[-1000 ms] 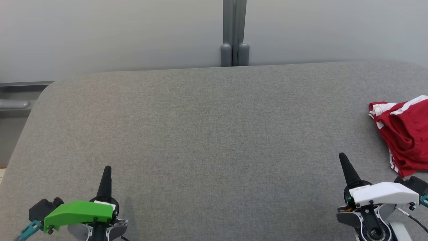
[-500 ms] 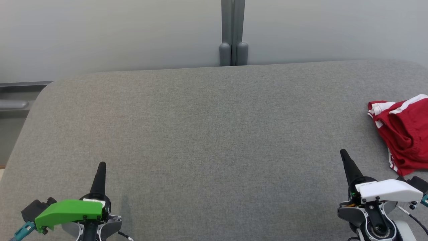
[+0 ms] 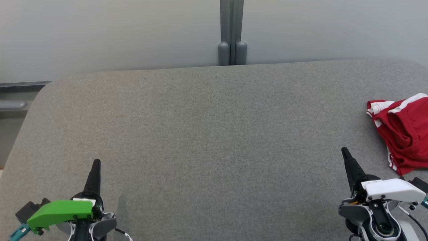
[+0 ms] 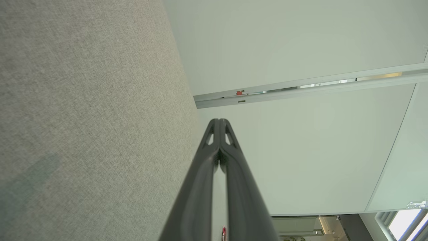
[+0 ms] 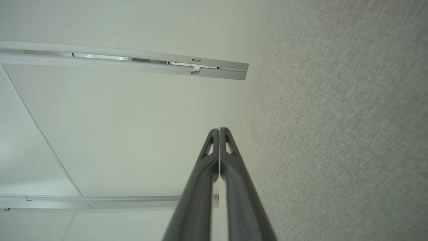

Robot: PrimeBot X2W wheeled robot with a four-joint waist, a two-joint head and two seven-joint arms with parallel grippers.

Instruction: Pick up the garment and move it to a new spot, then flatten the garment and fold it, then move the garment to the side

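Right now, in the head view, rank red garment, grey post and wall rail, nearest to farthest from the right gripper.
1. Red garment, just right of the right gripper.
2. Grey post, back centre.
3. Wall rail, far left.

The garment (image 3: 403, 134) is laid at the right edge of the bench (image 3: 214, 134). The left tool (image 3: 96, 162) is held over the near left corner, the right tool (image 3: 343, 151) just before the garment.

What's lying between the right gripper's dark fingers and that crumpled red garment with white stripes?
Nothing. The head view shows a bare stretch of grey fabric-covered surface between the right gripper and the crumpled red garment with white stripes.
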